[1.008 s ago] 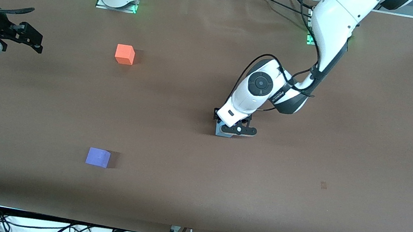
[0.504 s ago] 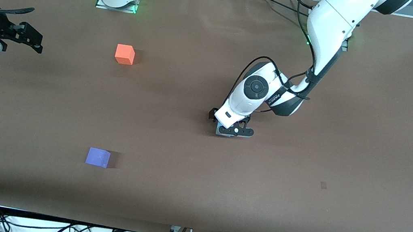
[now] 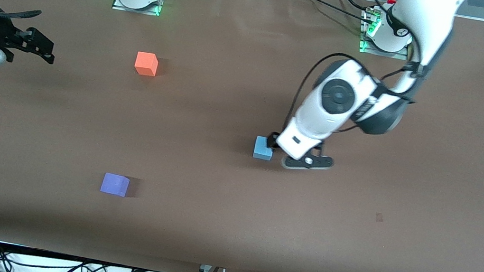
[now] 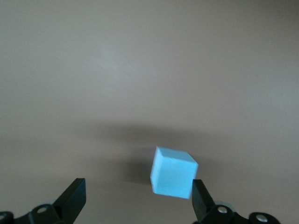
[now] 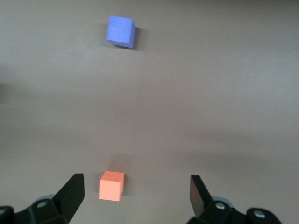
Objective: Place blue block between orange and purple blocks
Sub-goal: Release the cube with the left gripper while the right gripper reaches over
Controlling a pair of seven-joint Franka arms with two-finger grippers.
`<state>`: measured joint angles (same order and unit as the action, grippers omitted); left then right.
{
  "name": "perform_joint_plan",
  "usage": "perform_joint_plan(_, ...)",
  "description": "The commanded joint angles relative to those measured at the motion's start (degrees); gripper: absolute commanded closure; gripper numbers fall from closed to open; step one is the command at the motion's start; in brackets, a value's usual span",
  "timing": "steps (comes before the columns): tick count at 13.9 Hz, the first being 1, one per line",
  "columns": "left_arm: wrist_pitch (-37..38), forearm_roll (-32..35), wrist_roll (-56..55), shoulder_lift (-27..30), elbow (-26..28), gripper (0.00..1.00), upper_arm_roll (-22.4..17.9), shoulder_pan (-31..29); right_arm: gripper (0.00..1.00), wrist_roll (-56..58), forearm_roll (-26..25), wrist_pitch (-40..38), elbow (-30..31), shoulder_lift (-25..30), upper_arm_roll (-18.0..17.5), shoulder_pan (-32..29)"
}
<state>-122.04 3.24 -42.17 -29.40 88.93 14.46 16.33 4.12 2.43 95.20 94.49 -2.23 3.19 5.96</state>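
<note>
Nearest me on the brown surface (image 3: 428, 207) sits the violet-purple matte cube (image 3: 115, 184). Farther up, the sky-blue matte cube (image 3: 263, 148) rests ungrasped just beside my left gripper (image 3: 299, 156), spread wide; closing now wouldn't touch it. The orange matte cube (image 3: 146, 63) lies farthest; the right gripper (image 3: 39, 48) waits, spread.

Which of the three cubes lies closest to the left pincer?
The sky-blue cube, right beside the open left pincer; the orange cube and purple cube sit much farther off.

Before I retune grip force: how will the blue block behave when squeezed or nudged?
The blue block has flat faces and sits squarely, so it probably slides rather than rolls. Its matte surface suggests decent grip. It looks light, possibly foam.
</note>
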Motion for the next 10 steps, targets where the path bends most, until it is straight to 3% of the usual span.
perform_joint_plan(1, 3.5, -0.2, 8.0, 3.4, 1.2, 0.00, -2.0, -3.7, 0.00, -0.9, 1.5, -1.0, -0.7, -2.0, -0.6, 0.5)
perform_joint_plan(6, 14.5, -0.6, 28.9, 7.9, 1.3, 0.00, -5.8, -12.2, 0.00, -0.7, 1.5, -0.9, -1.2, -6.1, -0.6, 7.8)
perform_joint_plan(10, 24.2, -0.6, 33.5, 14.6, 1.0, 0.00, -10.0, -13.1, 0.00, -2.2, 1.9, 6.1, -1.8, -15.0, -1.3, 15.4)
